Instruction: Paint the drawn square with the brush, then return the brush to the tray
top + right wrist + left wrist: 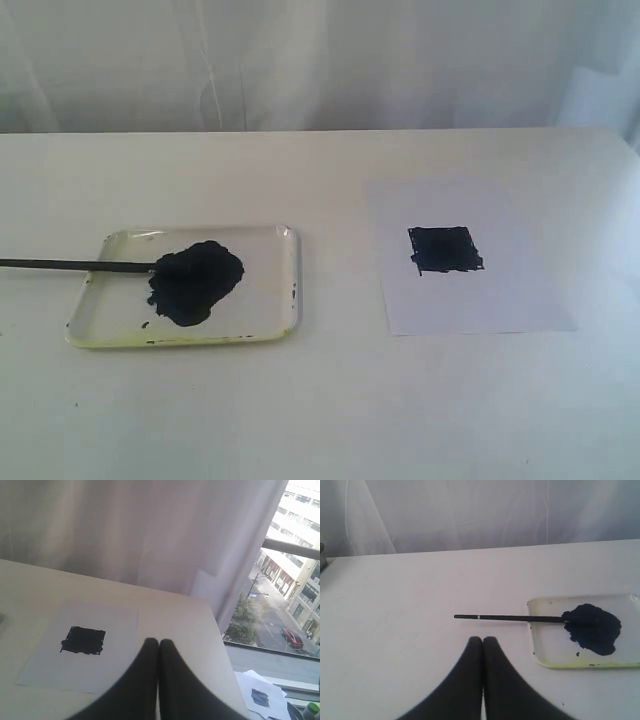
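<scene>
black brush [70,265] across tray [265,275] rim

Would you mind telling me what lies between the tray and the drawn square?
In the exterior view, only bare white table and then the unpainted margin of the paper sheet separate the tray from the drawn square.

Blue-black drawn square [445,250], yellowish-white tray [285,290]
</scene>
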